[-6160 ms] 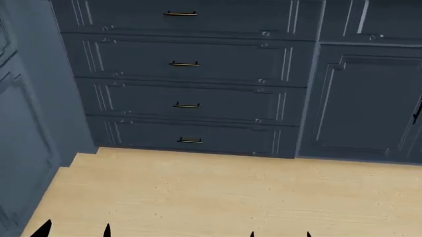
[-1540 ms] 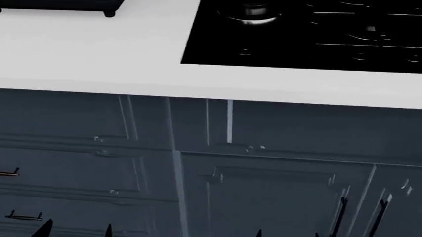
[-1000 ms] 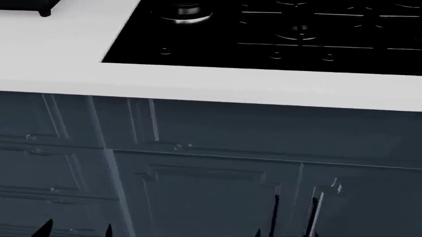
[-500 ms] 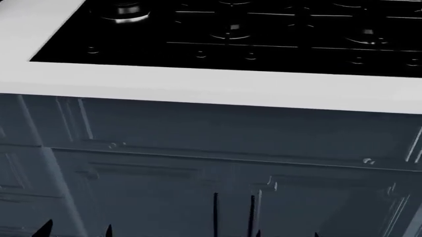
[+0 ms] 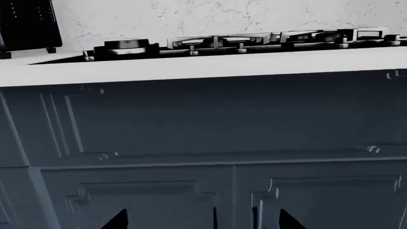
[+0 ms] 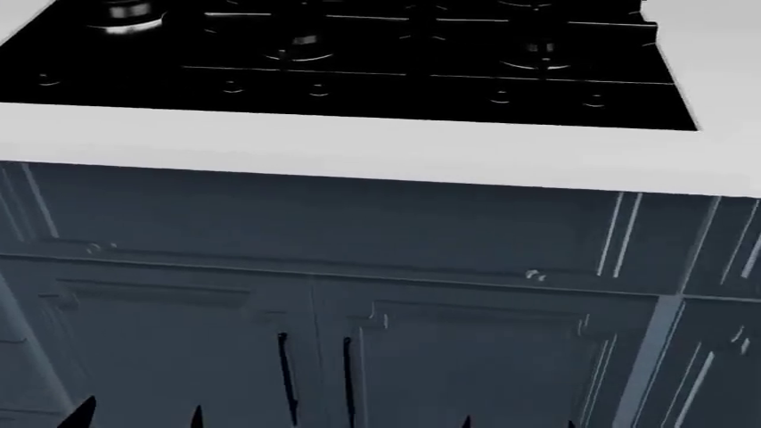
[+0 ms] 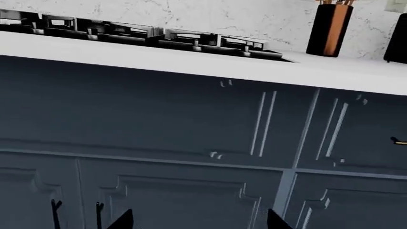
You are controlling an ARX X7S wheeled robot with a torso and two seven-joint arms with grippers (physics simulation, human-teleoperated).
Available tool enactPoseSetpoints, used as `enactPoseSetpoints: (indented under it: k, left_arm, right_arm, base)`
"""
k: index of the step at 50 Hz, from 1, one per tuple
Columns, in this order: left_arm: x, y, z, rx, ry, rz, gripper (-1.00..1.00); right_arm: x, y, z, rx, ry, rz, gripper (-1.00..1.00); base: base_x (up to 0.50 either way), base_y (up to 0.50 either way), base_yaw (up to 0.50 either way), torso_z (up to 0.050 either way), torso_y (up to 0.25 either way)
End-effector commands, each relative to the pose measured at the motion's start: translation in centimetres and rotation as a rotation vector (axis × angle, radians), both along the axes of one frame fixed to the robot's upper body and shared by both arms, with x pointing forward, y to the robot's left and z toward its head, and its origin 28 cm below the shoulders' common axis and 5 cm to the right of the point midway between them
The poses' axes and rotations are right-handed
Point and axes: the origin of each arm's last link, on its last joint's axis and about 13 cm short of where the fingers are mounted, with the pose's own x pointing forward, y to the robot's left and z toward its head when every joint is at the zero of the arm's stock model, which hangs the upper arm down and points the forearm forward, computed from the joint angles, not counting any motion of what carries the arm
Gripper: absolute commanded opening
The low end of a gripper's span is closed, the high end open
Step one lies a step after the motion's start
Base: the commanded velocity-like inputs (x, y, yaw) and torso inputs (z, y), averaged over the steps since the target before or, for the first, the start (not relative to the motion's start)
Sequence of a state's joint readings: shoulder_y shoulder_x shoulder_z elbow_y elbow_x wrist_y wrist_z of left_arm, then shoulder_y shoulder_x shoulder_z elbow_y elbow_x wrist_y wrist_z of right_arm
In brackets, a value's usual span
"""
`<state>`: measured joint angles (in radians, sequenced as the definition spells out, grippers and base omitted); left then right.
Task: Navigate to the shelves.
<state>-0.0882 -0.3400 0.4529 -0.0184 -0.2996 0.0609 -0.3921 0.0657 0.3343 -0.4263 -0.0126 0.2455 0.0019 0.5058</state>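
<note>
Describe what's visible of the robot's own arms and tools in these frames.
Very little shows. Only black, pointed finger tips poke up at the lower edge: the left tool and right tool in the head view, likewise in each wrist view. No arm links, cables or markings are visible.

Cropped at every edge: cooktop, cabinet doors, gripper tips

In the head view the black cooktop [image 6: 345, 62] runs off the top and left edges, so its far burners are cut away. The white countertop [image 6: 356, 147] leaves both sides. The two dark door handles [image 6: 315, 374] lose their lower ends at the bottom edge. Only the fingertips of the left gripper [image 6: 137, 417] and right gripper [image 6: 518, 423] poke into view, too little to judge their jaws. In the right wrist view a copper-topped container [image 7: 329, 28] is clipped at the top.
</note>
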Motion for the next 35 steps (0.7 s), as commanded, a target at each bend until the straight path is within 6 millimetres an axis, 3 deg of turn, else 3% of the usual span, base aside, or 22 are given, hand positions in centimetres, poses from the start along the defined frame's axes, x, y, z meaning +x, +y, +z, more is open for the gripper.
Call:
enactPoseSetpoints:
  k: [1, 35]
  left_arm:
    - [0.03, 0.01, -0.03, 0.0, -0.001, 0.001, 1.0]
    - [0.03, 0.01, -0.05, 0.0, -0.001, -0.001, 1.0]
  right_arm:
    - [0.02, -0.01, -0.01, 0.001, -0.001, -0.001, 1.0]
    - [-0.01, 0.03, 0.01, -0.005, -0.003, 0.002, 1.0]
  base:
    - [-0.5, 0.04, 0.0, 0.0, 0.0]
    - [-0.5, 0.04, 0.0, 0.0, 0.0]
